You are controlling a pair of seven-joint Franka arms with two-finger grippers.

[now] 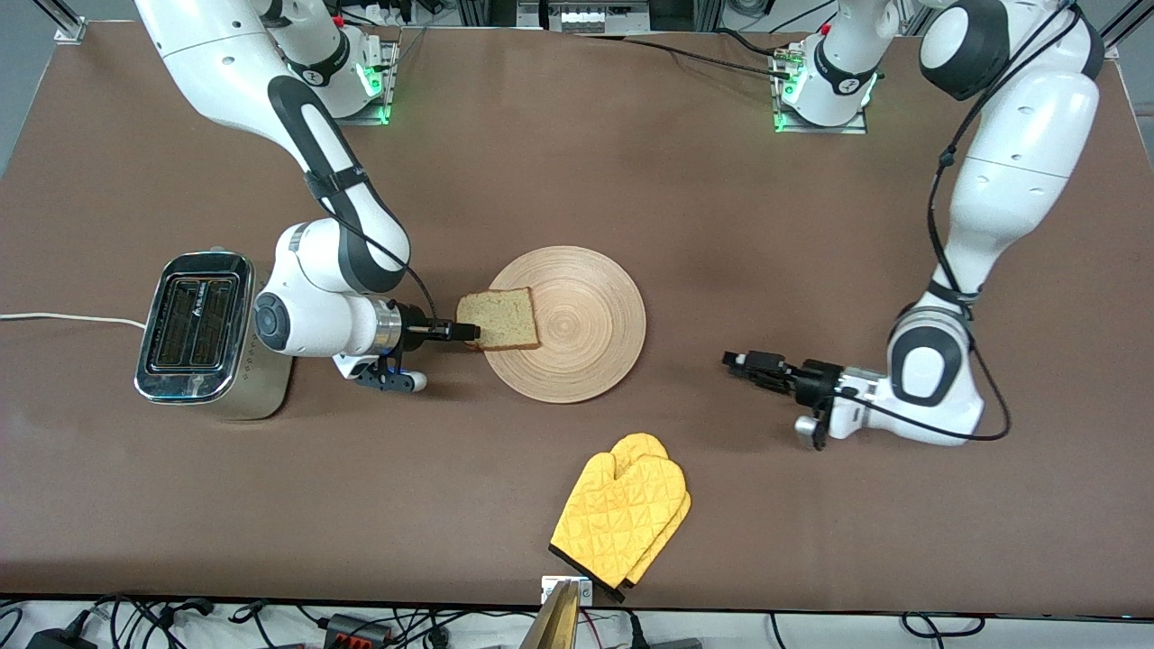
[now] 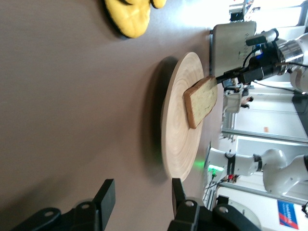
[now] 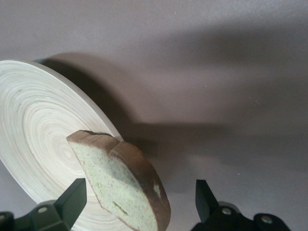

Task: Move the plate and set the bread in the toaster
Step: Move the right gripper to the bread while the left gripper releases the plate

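— Bread (image 1: 499, 317) first: where does it sit from the front camera?
— On the plate (image 1: 586, 347), at the rim toward the right arm's end of the table. The right gripper (image 1: 468, 333) reaches steeply down at that rim, its tips at the slice's edge. The toaster (image 1: 194, 326) stands by the right arm's wrist, both slots showing dark.
— And the left gripper (image 1: 741, 362)?
— Low over bare table toward the left arm's end, well apart from the plate. A yellow oven mitt (image 1: 622, 514) lies nearer the camera than the plate.
— What does the left wrist camera add?
— The left gripper (image 2: 140, 195) has its fingers partly open with nothing between them. The slice (image 2: 201, 99) is tilted, one edge raised off the plate (image 2: 178, 139).
— The right wrist camera?
— The right gripper (image 3: 140, 196) stands wide open. The bread (image 3: 126, 185) lies between its fingers, but I cannot tell whether either finger touches it. The plate (image 3: 33, 125) is under it.
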